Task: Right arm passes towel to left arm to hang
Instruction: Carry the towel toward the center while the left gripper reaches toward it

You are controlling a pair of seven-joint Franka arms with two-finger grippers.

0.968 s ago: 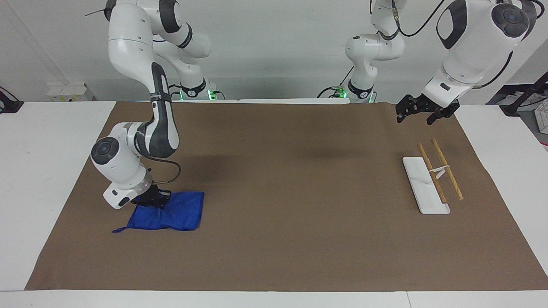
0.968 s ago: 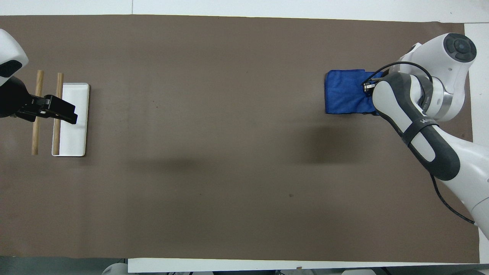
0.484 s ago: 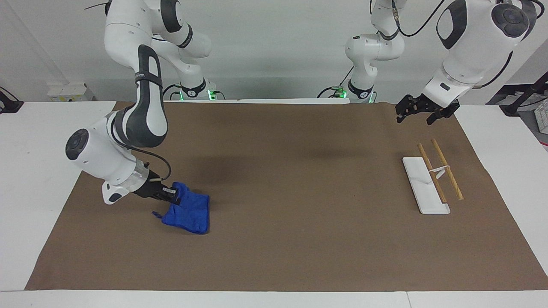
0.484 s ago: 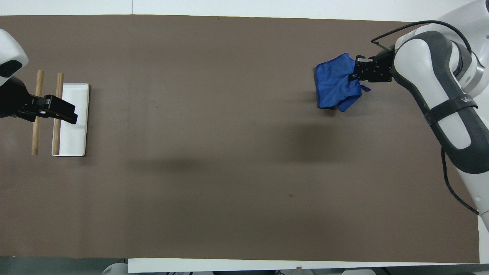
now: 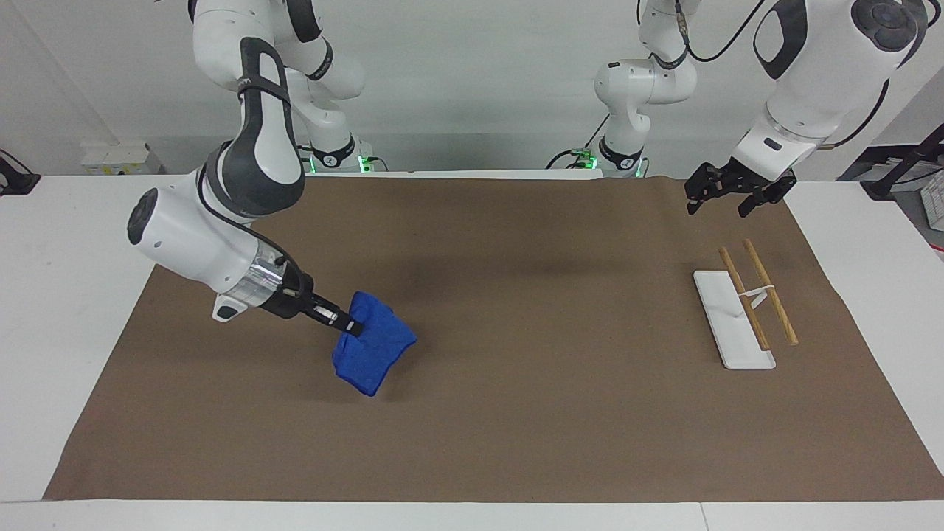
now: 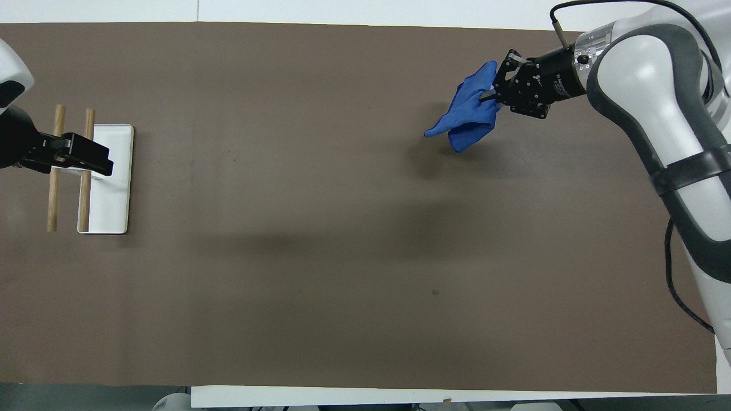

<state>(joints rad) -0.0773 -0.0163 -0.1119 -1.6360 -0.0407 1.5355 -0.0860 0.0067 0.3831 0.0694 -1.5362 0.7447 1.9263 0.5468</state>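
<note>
The bright blue towel (image 5: 371, 343) (image 6: 468, 111) hangs bunched in the air above the brown mat, toward the right arm's end of the table. My right gripper (image 5: 352, 325) (image 6: 490, 97) is shut on its upper edge, and the right arm (image 5: 254, 158) stretches out low over the mat. The left gripper (image 5: 721, 195) (image 6: 94, 162) hovers open and empty at the left arm's end, over the wooden rack, and the left arm (image 5: 818, 81) waits there.
A white base plate (image 5: 726, 317) (image 6: 117, 188) carries a small rack with two wooden rods (image 5: 771, 291) (image 6: 56, 165) at the left arm's end. The brown mat (image 5: 516, 413) covers most of the white table.
The right arm lifted the towel off the mat and carried it toward the table's middle; the cloth went from lying flat to hanging bunched. The left gripper barely shifted.
</note>
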